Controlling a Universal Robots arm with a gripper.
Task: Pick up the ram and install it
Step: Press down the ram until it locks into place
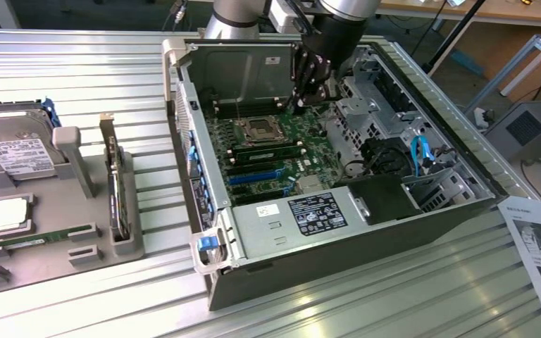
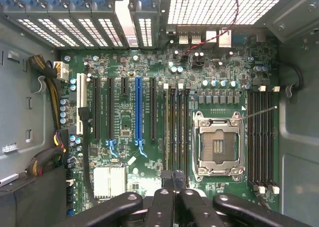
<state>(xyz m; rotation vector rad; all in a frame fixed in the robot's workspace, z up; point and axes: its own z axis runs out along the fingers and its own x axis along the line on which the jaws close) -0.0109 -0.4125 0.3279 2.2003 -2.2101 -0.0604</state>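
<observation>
Grey tray (image 1: 26,264) at the exterior view's left holds one green stick (image 1: 37,238). Rightward, gripper (image 1: 299,104) hangs inside the open case (image 1: 280,282) over the motherboard (image 2: 114,62), jaws drawn together; whether they clamp the ram cannot be told.

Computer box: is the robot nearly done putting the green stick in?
Nearly, it seems. Done: the gripper is inside the open case, over the motherboard slots. In hand: I cannot tell whether it carries the ram. One of those slots holds a green stick; one green stick lies in the tray.
</observation>
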